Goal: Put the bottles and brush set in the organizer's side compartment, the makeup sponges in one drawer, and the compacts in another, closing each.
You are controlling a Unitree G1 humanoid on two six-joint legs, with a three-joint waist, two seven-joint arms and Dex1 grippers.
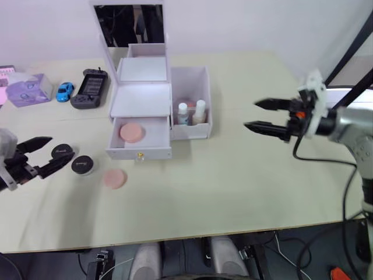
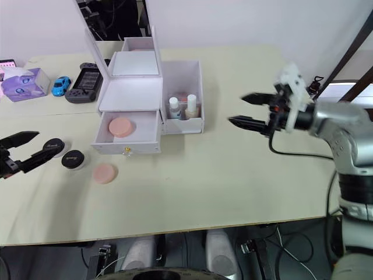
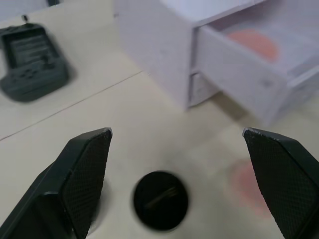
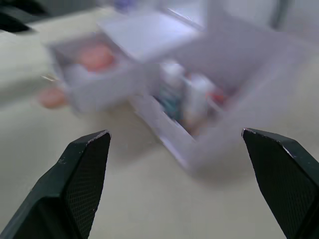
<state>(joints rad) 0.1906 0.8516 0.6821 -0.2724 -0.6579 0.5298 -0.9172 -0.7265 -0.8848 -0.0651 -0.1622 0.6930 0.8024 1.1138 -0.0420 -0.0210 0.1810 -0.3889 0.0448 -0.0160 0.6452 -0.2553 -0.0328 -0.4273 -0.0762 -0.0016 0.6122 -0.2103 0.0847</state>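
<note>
- Organizer (image 1: 143, 105) is standing toward the back of the table (image 1: 233, 192), its mirror (image 1: 129, 24) upright, and I'm seeing one drawer (image 1: 140, 137) pulled out toward me.
- I'm spotting one makeup sponge (image 1: 132, 132) lying flat inside that open drawer; the other sponge (image 1: 115, 178) is lying on the table just in front of the drawer, a little to its left.
- I'm reading the side compartment (image 1: 192, 99) on the organizer's right as holding both bottles (image 1: 191, 112), standing upright side by side with their white caps up, and something coral-orange behind them that I'm taking for the brush set (image 1: 190, 104), though I cannot tell for sure.
- Both compacts (image 1: 73, 159) are sitting on the table left of the drawer, close together.
- I'm keeping the left gripper (image 1: 45, 153) well above the table by the compacts, fingers spread wide and gripping nothing; from its wrist camera one compact (image 3: 160, 200) is lying between the fingers.
- I'm holding the right gripper (image 1: 262, 115) above the table to the right of the side compartment, well apart from it, fingers wide apart and empty.
- I'm noting a handheld game console (image 1: 91, 87), a blue toy car (image 1: 64, 91) and a pale purple box (image 1: 29, 88) at the far left.
</note>
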